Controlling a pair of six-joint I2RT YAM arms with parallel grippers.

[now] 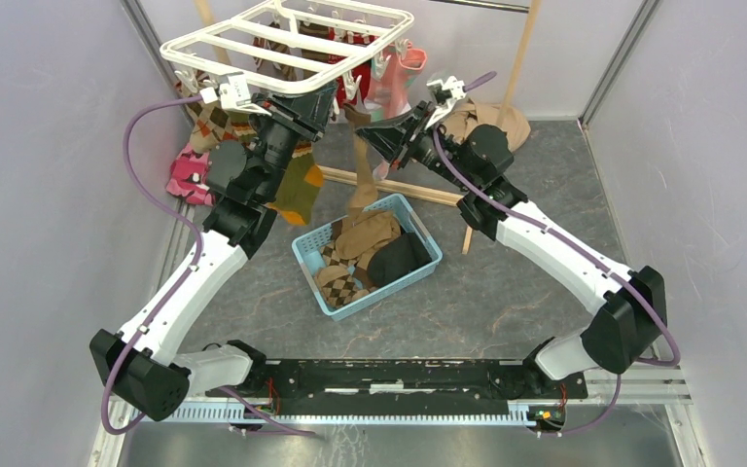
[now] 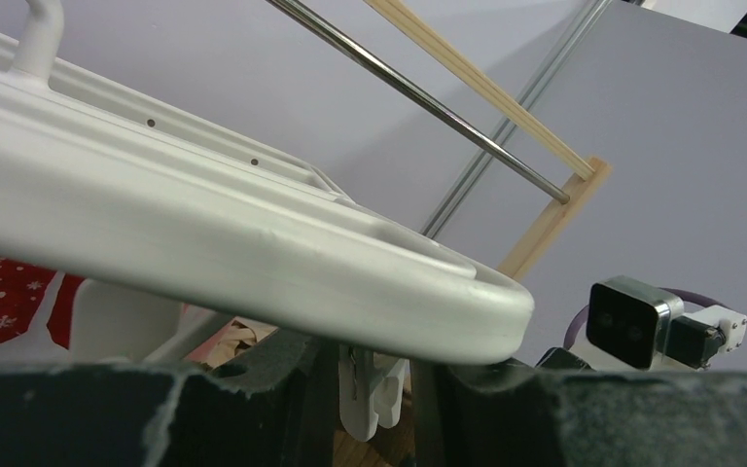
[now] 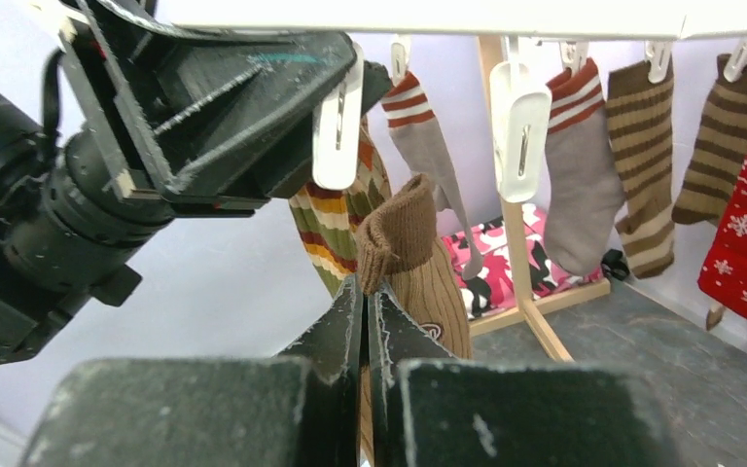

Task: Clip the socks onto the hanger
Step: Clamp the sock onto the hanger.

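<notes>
Right hand [image 3: 365, 288] tight on one brown sock [image 3: 405, 230], left hand [image 1: 316, 102] (narrow) on one clip [image 3: 336, 122]

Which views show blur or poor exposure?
Top external: evenly lit, sharp. Left wrist: the close hanger looks bright and soft; the left hand gripping a clip is nearly black. Right wrist: the right hand is dark and blurred; the brown sock it pinches is crisp.

I have my right gripper [image 3: 366, 292] closed on the brown sock [image 3: 401, 232] at its cuff. The cuff sits just below the white clip [image 3: 336, 126], which the left gripper [image 3: 282, 117] squeezes under the hanger [image 3: 447, 15]. Striped socks [image 3: 584, 175] hang to the left.
</notes>
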